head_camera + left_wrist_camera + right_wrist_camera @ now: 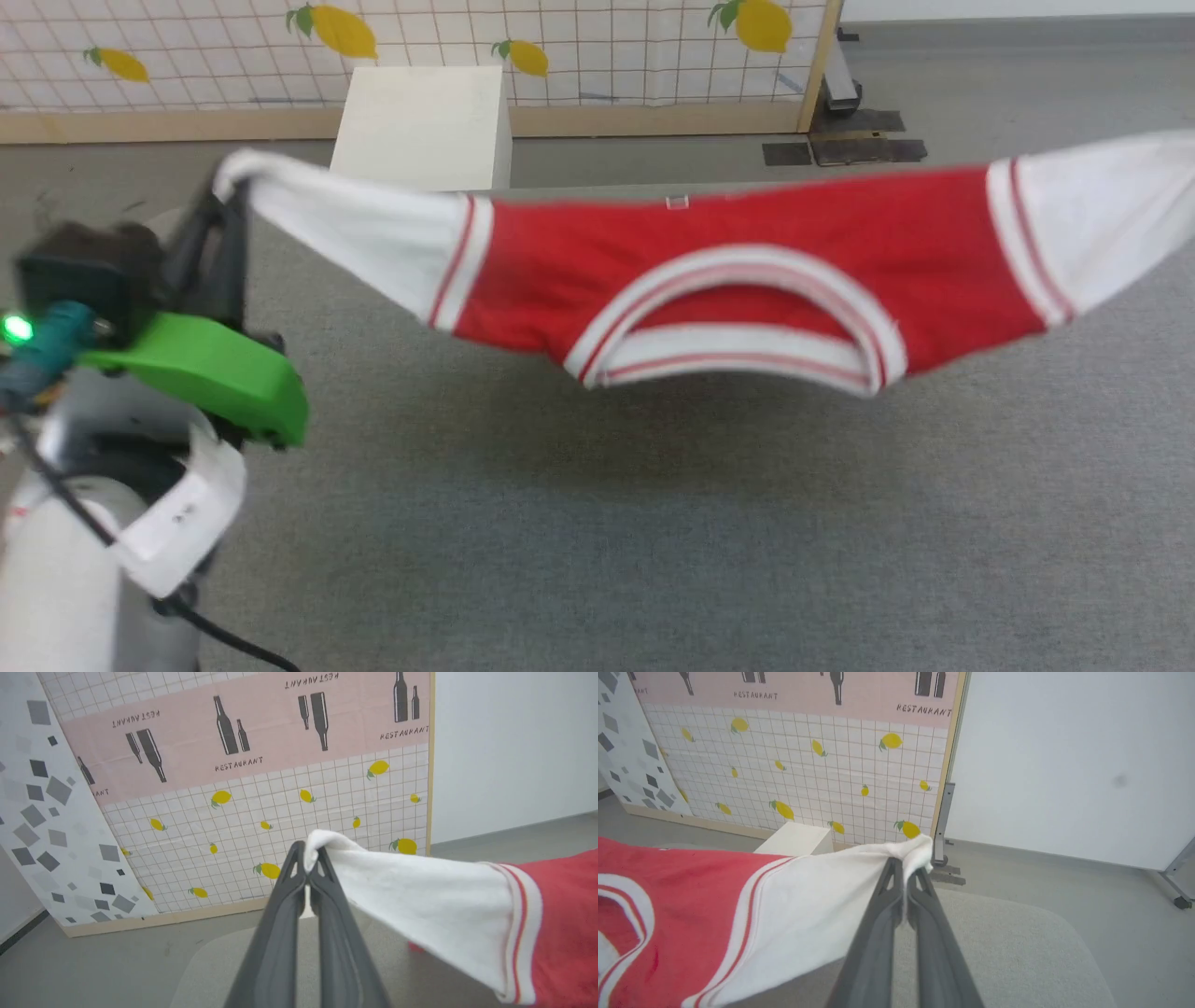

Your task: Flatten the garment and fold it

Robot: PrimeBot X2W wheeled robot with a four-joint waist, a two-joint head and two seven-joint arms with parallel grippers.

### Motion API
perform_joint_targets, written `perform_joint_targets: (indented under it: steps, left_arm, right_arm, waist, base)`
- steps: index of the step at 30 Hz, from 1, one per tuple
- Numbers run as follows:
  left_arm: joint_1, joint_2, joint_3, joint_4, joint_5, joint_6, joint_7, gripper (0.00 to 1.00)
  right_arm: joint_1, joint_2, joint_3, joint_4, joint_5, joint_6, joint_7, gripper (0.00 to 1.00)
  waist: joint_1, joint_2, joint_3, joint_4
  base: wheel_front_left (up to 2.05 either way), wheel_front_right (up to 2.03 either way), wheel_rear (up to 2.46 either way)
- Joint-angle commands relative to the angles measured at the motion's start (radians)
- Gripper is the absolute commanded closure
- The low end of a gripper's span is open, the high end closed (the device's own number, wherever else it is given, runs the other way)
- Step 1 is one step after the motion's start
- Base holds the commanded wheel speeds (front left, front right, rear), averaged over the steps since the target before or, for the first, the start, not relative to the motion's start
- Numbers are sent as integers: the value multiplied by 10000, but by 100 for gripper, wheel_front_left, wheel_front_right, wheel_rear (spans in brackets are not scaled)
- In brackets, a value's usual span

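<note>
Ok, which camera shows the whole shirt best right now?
Head view: the garment hangs stretched nearly full width, collar sagging in the middle, though blurred. Left wrist view gives one white sleeve pinched in the left tool plus a red edge; right wrist view, the other sleeve in the right tool and part of the collar.

One red jersey T-shirt is hanging. Two grippers are showing: the left gripper and the right gripper. One white box is standing, and two patterned panels are standing behind: one lemon-print panel and one grey-speckled panel.
</note>
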Motion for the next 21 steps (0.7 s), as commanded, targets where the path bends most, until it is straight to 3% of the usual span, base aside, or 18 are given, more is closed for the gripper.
perform_joint_targets:
  steps: [1,10,21]
  left_arm:
    - [-291,134,101,-199,70,46,-42,100]
    - [-2581,610,677,-529,-112,-144,-270,100]
    - [-7307,938,396,2515,-368,-877,-607,100]
  right_arm:
    - [-409,-36,-84,-57,126,-15,-196,100]
    - [-2939,-376,221,739,563,-15,-991,100]
    - [-7383,-556,2066,3211,-29,-15,-2158,100]
  waist:
    - [0,31,-6,-48]
    - [0,31,645,-230]
    - [0,31,2914,-628]
  base:
    - [0,0,0]
    - [0,0,0]
    - [0,0,0]
